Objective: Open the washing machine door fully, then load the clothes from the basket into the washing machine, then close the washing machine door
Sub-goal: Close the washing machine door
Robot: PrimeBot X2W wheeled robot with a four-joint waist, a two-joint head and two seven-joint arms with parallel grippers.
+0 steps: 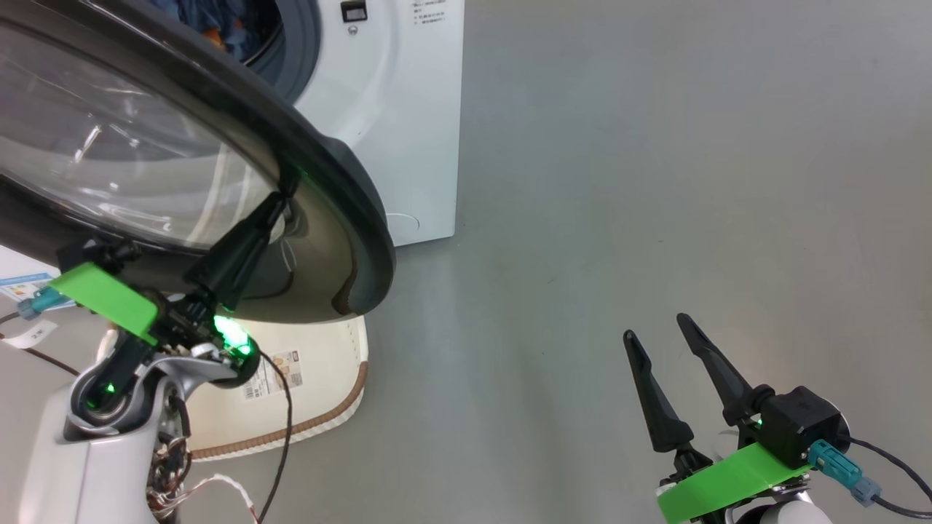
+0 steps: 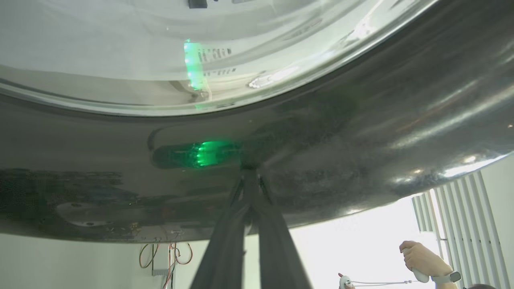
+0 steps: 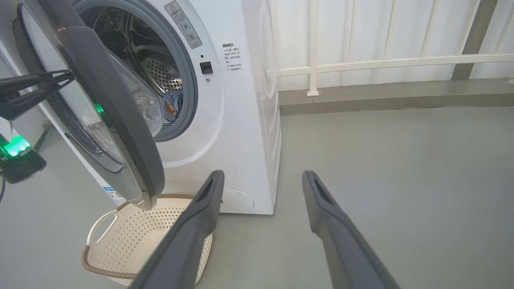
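Against the washing machine door rests the closed left pincer; well right of it, the right pincer gapes wide, empty.

This looks to me like a test room: grey floor, white wall, washing machine, hand holding a controller.

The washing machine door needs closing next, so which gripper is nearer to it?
Left. The left gripper, shut, touches the rim of the washing machine door; the right gripper hangs open, well off to its right.
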